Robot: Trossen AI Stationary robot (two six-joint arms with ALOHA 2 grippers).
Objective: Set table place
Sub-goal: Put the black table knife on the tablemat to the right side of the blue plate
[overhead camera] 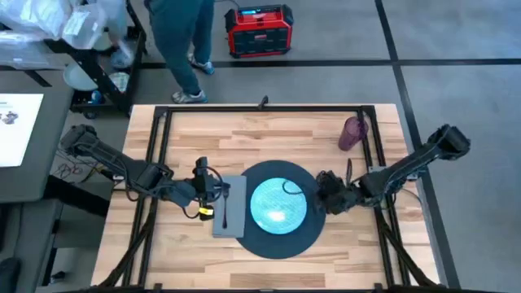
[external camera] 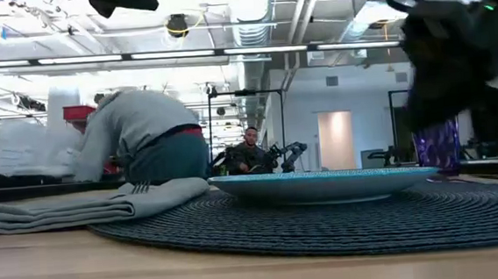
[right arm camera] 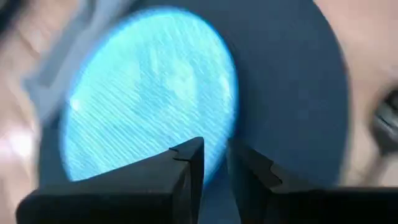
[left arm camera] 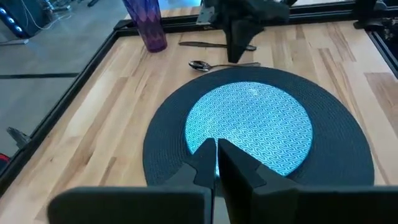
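A big dark grey round mat [overhead camera: 303,238] lies mid-table with a teal plate [overhead camera: 277,205] on it. A grey napkin [overhead camera: 230,218] lies flat against the mat's left side, and a fork [external camera: 139,188] rests on it. A spoon [left arm camera: 214,64] and a knife [left arm camera: 208,44] lie on the wood to the right of the mat. The purple cup [overhead camera: 352,133] stands at the far right. My left gripper [left arm camera: 216,158] hovers shut above the napkin, pointing at the plate. My right gripper [right arm camera: 215,163] hangs over the mat's right edge, its fingers a narrow gap apart with nothing between them.
The black tube frame [overhead camera: 269,109] runs round the tabletop. A person [overhead camera: 183,41] stands beyond the far edge, by a red and black box [overhead camera: 258,29] on the floor. A dark side desk [overhead camera: 24,138] with papers stands to the left. Bare wood lies near the front edge.
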